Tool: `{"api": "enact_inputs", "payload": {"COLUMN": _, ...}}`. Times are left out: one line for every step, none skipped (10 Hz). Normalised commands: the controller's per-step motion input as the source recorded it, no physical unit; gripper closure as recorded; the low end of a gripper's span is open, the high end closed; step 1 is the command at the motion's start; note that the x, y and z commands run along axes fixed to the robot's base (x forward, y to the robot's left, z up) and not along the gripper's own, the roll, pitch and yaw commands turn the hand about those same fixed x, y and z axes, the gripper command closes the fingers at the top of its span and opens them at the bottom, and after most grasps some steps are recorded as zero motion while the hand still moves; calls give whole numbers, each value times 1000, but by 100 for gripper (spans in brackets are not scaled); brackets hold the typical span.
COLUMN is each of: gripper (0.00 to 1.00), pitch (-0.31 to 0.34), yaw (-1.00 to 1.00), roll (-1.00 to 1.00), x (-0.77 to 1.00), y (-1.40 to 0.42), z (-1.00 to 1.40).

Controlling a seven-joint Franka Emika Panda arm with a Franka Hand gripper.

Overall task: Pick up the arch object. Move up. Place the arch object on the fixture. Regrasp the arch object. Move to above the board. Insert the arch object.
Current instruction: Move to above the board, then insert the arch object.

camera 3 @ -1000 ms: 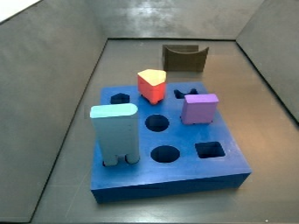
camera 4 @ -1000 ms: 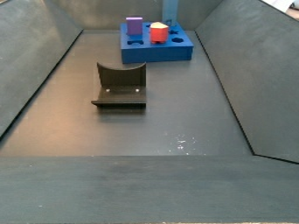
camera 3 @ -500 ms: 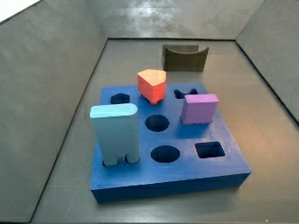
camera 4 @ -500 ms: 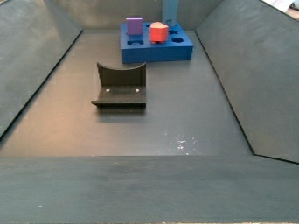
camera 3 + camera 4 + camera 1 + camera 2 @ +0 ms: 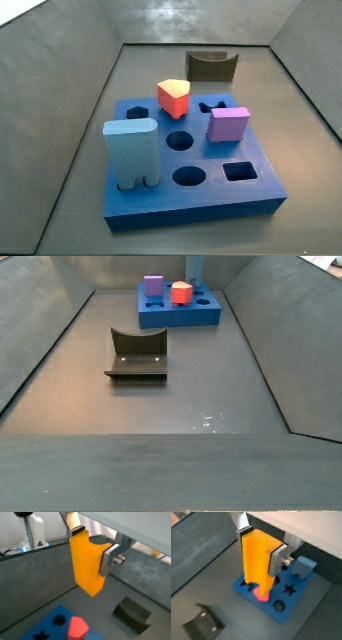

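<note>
In both wrist views my gripper [image 5: 93,544] [image 5: 261,546] is shut on the yellow-orange arch object [image 5: 87,564] [image 5: 257,562], which hangs long-ways down from between the silver fingers. It is high above the blue board [image 5: 272,603] [image 5: 47,624]. The board also shows in both side views [image 5: 194,192] [image 5: 179,314]. The dark fixture [image 5: 211,67] [image 5: 136,353] stands on the floor apart from the board and shows in both wrist views [image 5: 133,613] [image 5: 203,625]. The gripper and the arch object are out of both side views.
On the board stand a tall light-blue arch block [image 5: 131,152] [image 5: 304,565], a purple block [image 5: 229,124] [image 5: 154,289] and a red block [image 5: 174,97] [image 5: 182,293] [image 5: 77,626]. Several holes are open. Grey walls enclose the floor.
</note>
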Motion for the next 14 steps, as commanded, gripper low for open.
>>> {"api": "enact_inputs", "payload": {"gripper": 100, "pitch": -23, "yaw": -51, "roll": -882, "x": -160, "y": -116, "z": 12}}
{"api": "enact_inputs", "payload": {"gripper": 100, "pitch": -24, "yaw": -37, "roll": -644, "x": -101, "y": -66, "z": 3}}
{"api": "enact_inputs", "payload": {"gripper": 100, "pitch": -25, "yaw": -21, "roll": -377, "x": -69, "y": -33, "z": 2}}
{"api": "enact_inputs", "payload": {"gripper": 100, "pitch": -23, "yaw": -13, "roll": -255, "x": -52, "y": -13, "z": 2}}
{"api": "enact_inputs", "payload": {"gripper": 100, "pitch": 0, "yaw": 0, "roll": 0, "x": 0, "y": -17, "z": -31}}
{"api": "enact_inputs", "payload": {"gripper": 100, "pitch": 0, "yaw": 0, "roll": 0, "x": 0, "y": 20, "z": -9}}
{"api": "enact_inputs", "payload": {"gripper": 100, "pitch": -84, "yaw": 83, "roll": 3, "x": 297, "y": 0, "z": -420}}
{"api": "enact_inputs", "payload": {"gripper": 100, "pitch": -23, "yaw": 280, "roll": -130, "x": 917, "y": 246, "z": -377}}
{"api": "enact_inputs", "payload": {"gripper": 100, "pitch": -74, "yaw": 291, "roll": -194, "x": 871, "y": 243, "z": -454}}
{"api": "enact_inputs", "payload": {"gripper": 100, "pitch": -41, "yaw": 240, "roll": -161, "x": 960, "y": 200, "z": -383}}
{"api": "enact_inputs", "payload": {"gripper": 100, "pitch": -24, "yaw": 191, "roll": -150, "x": 1000, "y": 163, "z": -363}}
{"api": "enact_inputs", "payload": {"gripper": 100, "pitch": -19, "yaw": 169, "roll": -156, "x": 1000, "y": 137, "z": -389}}
{"api": "enact_inputs", "payload": {"gripper": 100, "pitch": -21, "yaw": 197, "roll": -144, "x": 1000, "y": 143, "z": -351}}
{"api": "enact_inputs", "payload": {"gripper": 100, "pitch": -50, "yaw": 246, "roll": -84, "x": 866, "y": 189, "z": -443}}
